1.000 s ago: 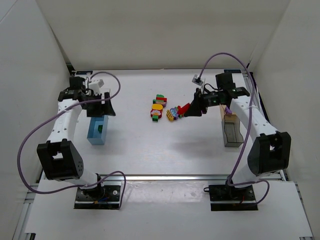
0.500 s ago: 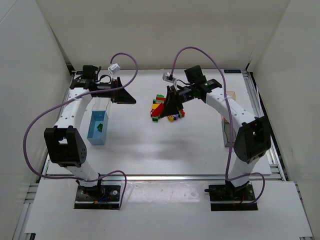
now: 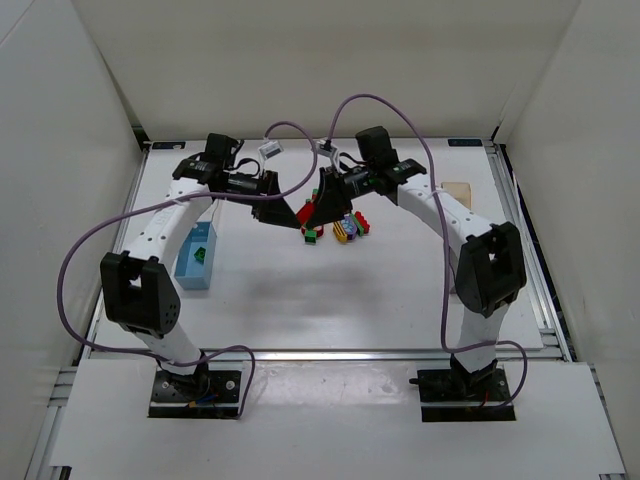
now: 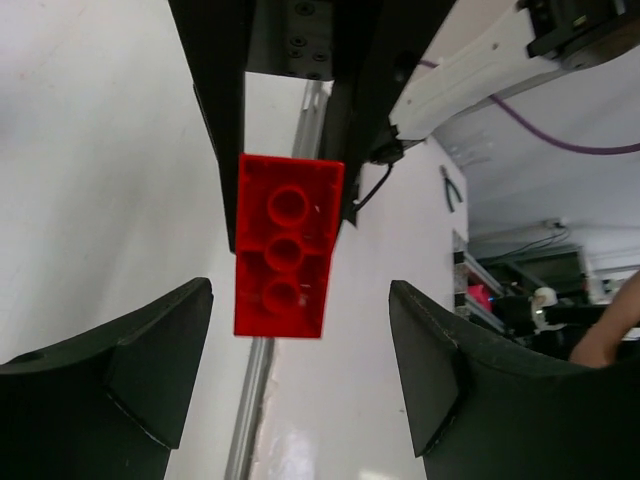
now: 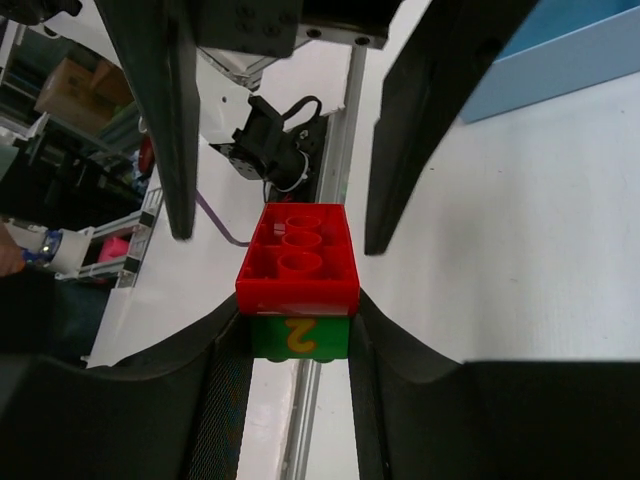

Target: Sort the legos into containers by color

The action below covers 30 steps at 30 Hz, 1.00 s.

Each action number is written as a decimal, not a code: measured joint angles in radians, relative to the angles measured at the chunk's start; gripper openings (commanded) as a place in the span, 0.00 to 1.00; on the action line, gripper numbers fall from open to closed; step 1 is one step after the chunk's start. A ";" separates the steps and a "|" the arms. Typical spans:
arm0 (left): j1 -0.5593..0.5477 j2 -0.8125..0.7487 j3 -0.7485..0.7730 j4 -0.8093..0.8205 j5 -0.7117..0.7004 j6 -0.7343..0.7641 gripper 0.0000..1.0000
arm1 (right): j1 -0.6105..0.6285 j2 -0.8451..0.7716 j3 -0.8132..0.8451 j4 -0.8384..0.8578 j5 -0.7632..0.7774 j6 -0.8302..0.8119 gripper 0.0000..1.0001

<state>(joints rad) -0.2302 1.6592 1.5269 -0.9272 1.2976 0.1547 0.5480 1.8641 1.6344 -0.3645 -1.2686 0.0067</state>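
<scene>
On the overhead camera, my left pincer (image 3: 283,212) and right pincer (image 3: 318,208) meet nose to nose. The loose pile of small coloured plastic legos (image 3: 345,228) lies on the white table (image 3: 300,300) just beneath and beyond the right one. The light blue open-topped box (image 3: 195,256) sits well behind the left pincer, back toward its base. Over to the left wrist: its jaws stand apart, and a red rectangular plastic brick (image 4: 288,246) hangs squarely in the gap ahead of them, touching neither. The other arm's black fingers (image 4: 222,120) hold it out from the far side. I read that as a hand-up, so I can bite on the red alone. Right wrist now: this pincer is clamped on a two-brick stack, the red brick seated on a green plastic brick (image 5: 298,338) marked with a yellow 2, and the grip sits low around the green end. That leaves the red end free to be pulled off, since mixed colours can't share a box.
</scene>
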 measured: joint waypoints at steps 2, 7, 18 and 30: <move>-0.017 -0.003 -0.002 -0.002 -0.032 0.023 0.81 | 0.007 0.003 0.002 0.017 -0.005 0.023 0.00; -0.040 -0.016 -0.015 0.000 -0.080 0.059 0.74 | 0.022 0.010 0.015 0.038 -0.018 0.055 0.00; -0.045 -0.032 -0.030 0.059 -0.090 0.051 0.66 | 0.031 0.010 0.013 0.023 -0.018 0.027 0.00; -0.045 -0.035 -0.030 0.120 -0.079 0.004 0.49 | 0.037 0.010 -0.046 -0.053 -0.014 -0.063 0.00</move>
<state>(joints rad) -0.2752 1.6245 1.4967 -0.8070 1.2190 0.1589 0.5850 1.8736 1.5883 -0.4171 -1.2823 -0.0566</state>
